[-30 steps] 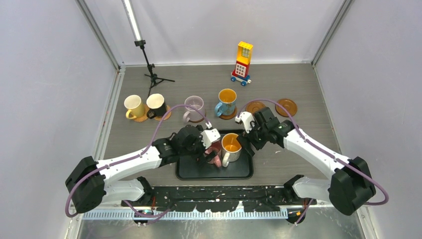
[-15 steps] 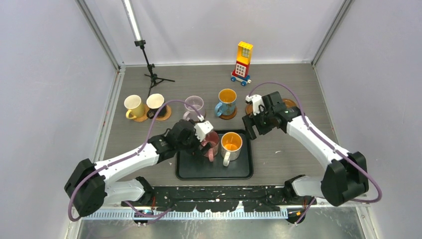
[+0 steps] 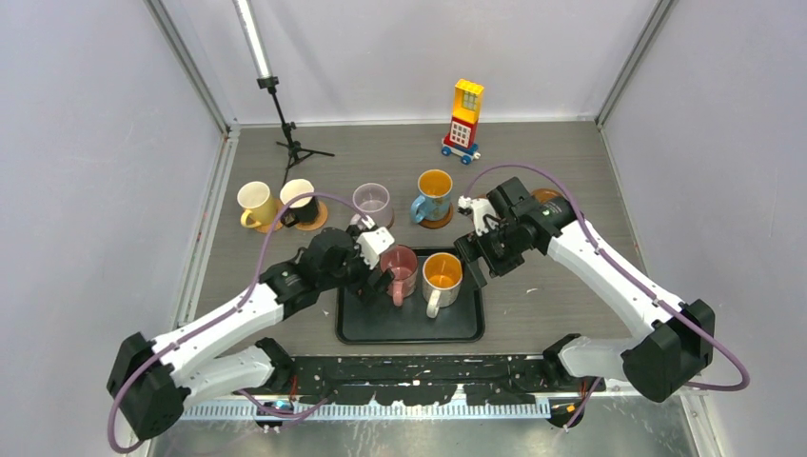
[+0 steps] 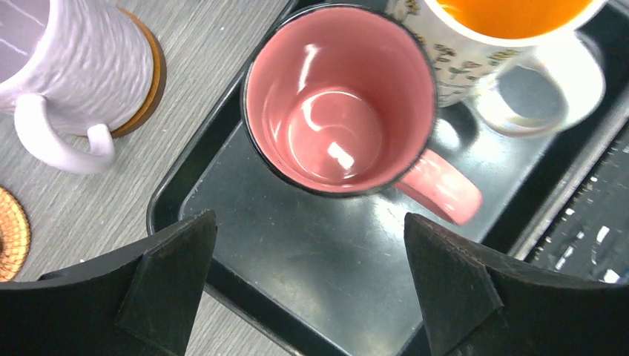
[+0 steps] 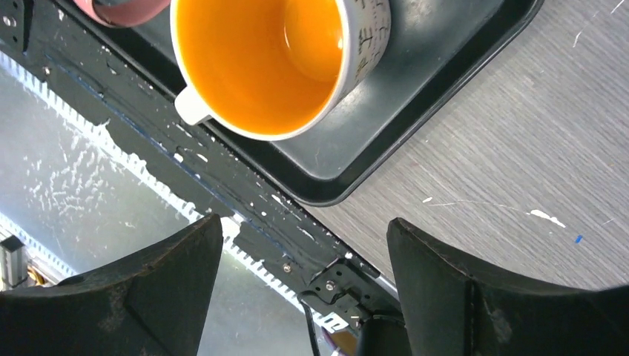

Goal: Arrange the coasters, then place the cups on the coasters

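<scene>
whitish cup (image 4: 452, 70), floral print, wrist and top views

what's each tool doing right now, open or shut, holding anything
left tool: open, empty, by the pink mug
right tool: open, empty, by the orange-lined mug

We see bright, even light over the table (image 3: 571, 157) with only soft, faint shadows, a glowing light bar (image 3: 251, 33) at the back left, and white glare spots inside the pink mug (image 4: 337, 126) and on the black tray (image 4: 311, 256), everything fairly sharp.
</scene>
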`<act>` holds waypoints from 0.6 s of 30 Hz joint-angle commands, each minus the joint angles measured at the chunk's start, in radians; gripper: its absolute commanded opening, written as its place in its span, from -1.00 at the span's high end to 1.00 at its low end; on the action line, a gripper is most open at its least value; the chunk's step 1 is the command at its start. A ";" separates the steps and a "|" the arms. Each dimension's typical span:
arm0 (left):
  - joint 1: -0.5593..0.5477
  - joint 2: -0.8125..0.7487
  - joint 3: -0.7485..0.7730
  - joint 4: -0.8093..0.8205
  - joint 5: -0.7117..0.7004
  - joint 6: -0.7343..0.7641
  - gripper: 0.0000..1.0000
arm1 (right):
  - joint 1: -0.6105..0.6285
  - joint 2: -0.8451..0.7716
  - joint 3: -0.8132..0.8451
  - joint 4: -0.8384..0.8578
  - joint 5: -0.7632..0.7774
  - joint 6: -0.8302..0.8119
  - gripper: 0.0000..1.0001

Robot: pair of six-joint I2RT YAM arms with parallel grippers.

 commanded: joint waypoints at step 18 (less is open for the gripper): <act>-0.145 0.069 0.103 -0.122 -0.185 -0.416 -1.00 | 0.170 -0.009 -0.051 0.167 0.018 0.297 -0.71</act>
